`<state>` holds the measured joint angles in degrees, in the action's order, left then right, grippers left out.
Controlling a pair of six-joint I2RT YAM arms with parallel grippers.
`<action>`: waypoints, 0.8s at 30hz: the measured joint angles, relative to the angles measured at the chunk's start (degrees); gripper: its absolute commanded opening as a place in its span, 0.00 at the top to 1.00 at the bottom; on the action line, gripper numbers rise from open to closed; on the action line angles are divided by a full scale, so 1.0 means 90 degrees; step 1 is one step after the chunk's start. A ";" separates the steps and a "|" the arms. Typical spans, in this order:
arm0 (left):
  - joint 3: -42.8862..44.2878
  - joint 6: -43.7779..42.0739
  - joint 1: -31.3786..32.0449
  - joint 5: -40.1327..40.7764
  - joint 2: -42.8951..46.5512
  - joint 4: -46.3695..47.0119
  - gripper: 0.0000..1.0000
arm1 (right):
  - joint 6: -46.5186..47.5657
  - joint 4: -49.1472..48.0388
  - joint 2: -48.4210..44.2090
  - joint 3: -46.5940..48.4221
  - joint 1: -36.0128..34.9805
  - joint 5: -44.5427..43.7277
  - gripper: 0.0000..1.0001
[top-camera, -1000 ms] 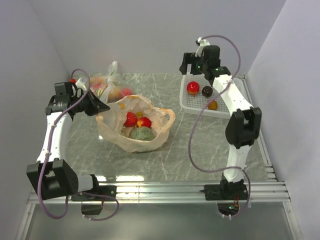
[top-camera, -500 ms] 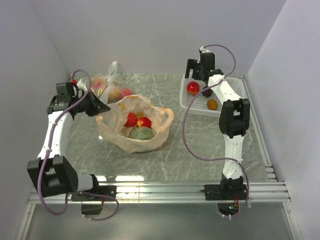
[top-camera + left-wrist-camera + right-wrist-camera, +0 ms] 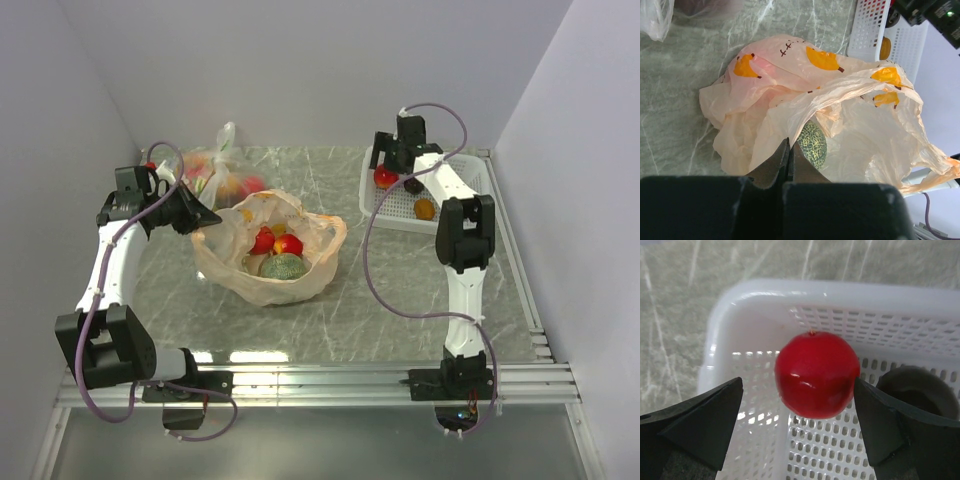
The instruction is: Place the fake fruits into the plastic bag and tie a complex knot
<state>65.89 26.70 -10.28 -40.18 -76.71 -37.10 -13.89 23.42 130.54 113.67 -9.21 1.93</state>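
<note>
The peach-orange plastic bag lies open mid-table, also in the left wrist view. It holds the green melon and two red balls. My left gripper is shut on the bag's left rim. The white basket holds a red ball, the dark maroon fruit and the orange-brown fruit. My right gripper is open, its jaws on either side of the red ball.
A clear bag of mixed fruits stands at the back left, close behind my left gripper. Grey walls close in the table on the left, back and right. A metal rail runs along the near edge.
My right arm has reached further back and lowered the open gripper into the basket around the red ball. My left gripper keeps its hold on the bag rim.
</note>
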 measured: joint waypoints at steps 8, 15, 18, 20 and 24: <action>0.0000 0.0000 0.0000 0.0002 -0.0002 0.0000 0.99 | -0.0323 0.0568 0.0328 0.0036 0.0051 -0.0019 0.02; -0.0002 -0.0002 0.0000 0.0012 -0.0002 0.0000 0.99 | -0.0665 0.0593 0.0335 0.0046 0.0119 0.0134 0.02; -0.0002 0.0000 0.0000 0.0017 -0.0002 0.0000 0.99 | -0.0818 0.0546 0.0347 0.0046 0.0172 0.0199 0.01; -0.0002 0.0000 0.0000 0.0017 -0.0002 -0.0002 1.00 | -0.0916 0.0481 0.0372 0.0053 0.0221 0.0197 0.01; -0.0005 -0.0002 0.0000 0.0022 -0.0007 0.0002 1.00 | -0.1005 0.0294 0.0466 0.0158 0.0299 0.0262 0.03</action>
<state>65.84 26.68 -10.28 -39.99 -76.77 -37.08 -22.94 26.06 134.74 115.09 -6.52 4.29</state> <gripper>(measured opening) 0.012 0.987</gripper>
